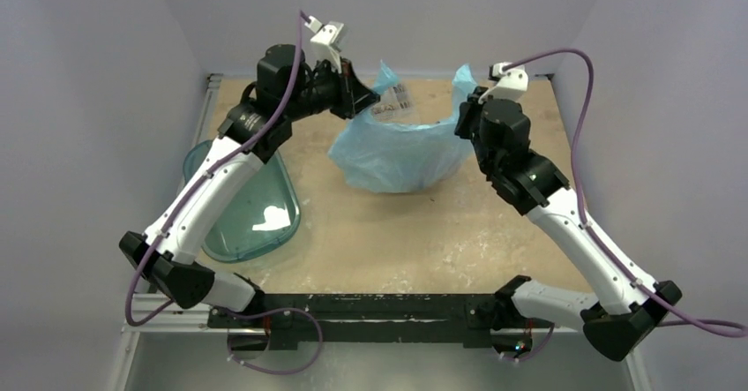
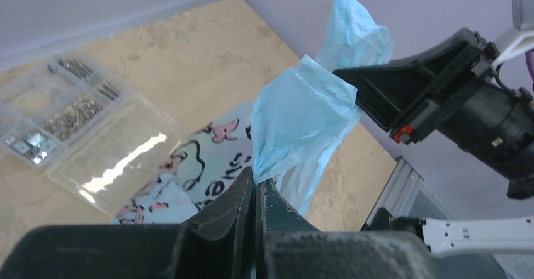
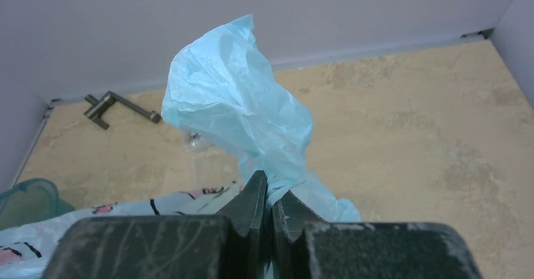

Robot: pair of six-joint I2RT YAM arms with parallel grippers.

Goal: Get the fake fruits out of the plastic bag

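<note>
The light-blue plastic bag hangs in the air over the middle of the table, its two top corners pulled up. My left gripper is shut on the bag's left corner. My right gripper is shut on the right corner. The bag's whitish printed panel shows in the left wrist view and the right wrist view. The fake fruits are hidden; none shows in any view.
A teal translucent tub lies at the table's left by the left arm. A clear flat parts box with small metal parts lies behind the bag. A metal handle lies by the back wall.
</note>
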